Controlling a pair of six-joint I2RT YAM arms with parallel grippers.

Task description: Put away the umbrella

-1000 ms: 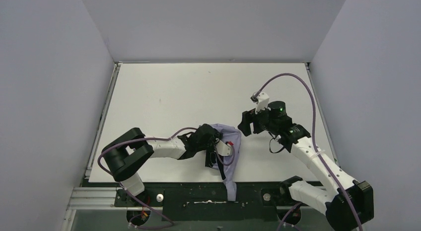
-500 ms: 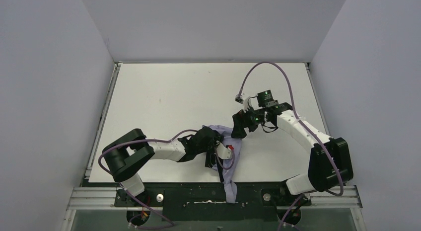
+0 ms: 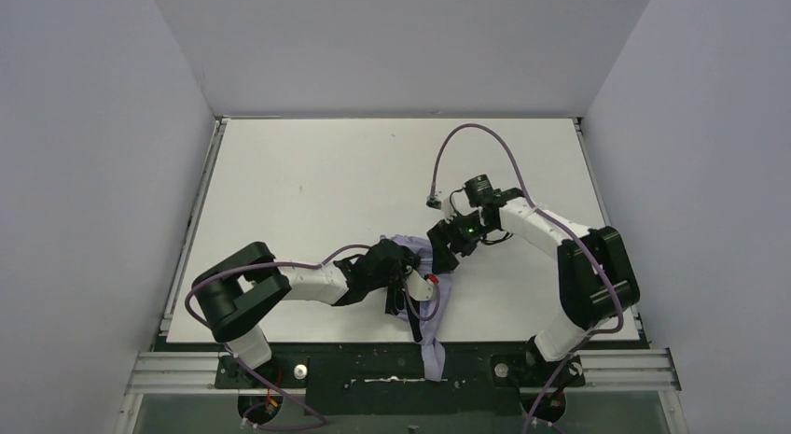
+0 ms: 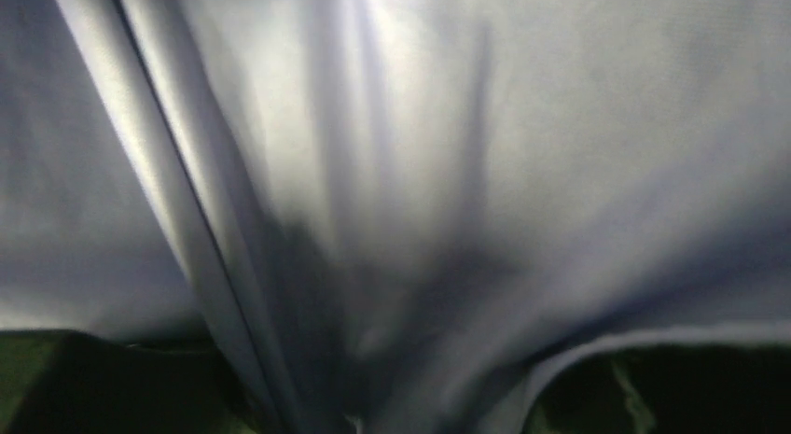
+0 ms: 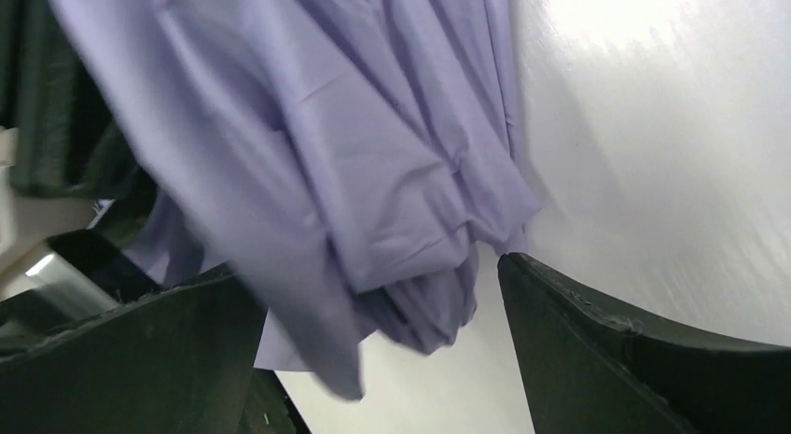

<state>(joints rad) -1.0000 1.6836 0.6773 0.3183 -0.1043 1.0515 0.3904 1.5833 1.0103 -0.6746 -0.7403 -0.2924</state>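
Left gripper (image 3: 399, 273) lies against the umbrella (image 3: 437, 299) near the table's (image 3: 298, 173) near edge; fabric fills its wrist view (image 4: 560, 173), so whether its claw grips cannot be told. The umbrella sits near-centre, its tail overhanging the near edge. Right gripper (image 5: 368, 275) has its fingers (image 5: 597, 350) spread wide, straddling a fabric fold (image 5: 373, 154). Open white surface lies beyond and to both sides.

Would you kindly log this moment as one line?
task: put away umbrella | left gripper: at umbrella, grip unclear | right gripper: open, straddling its fabric
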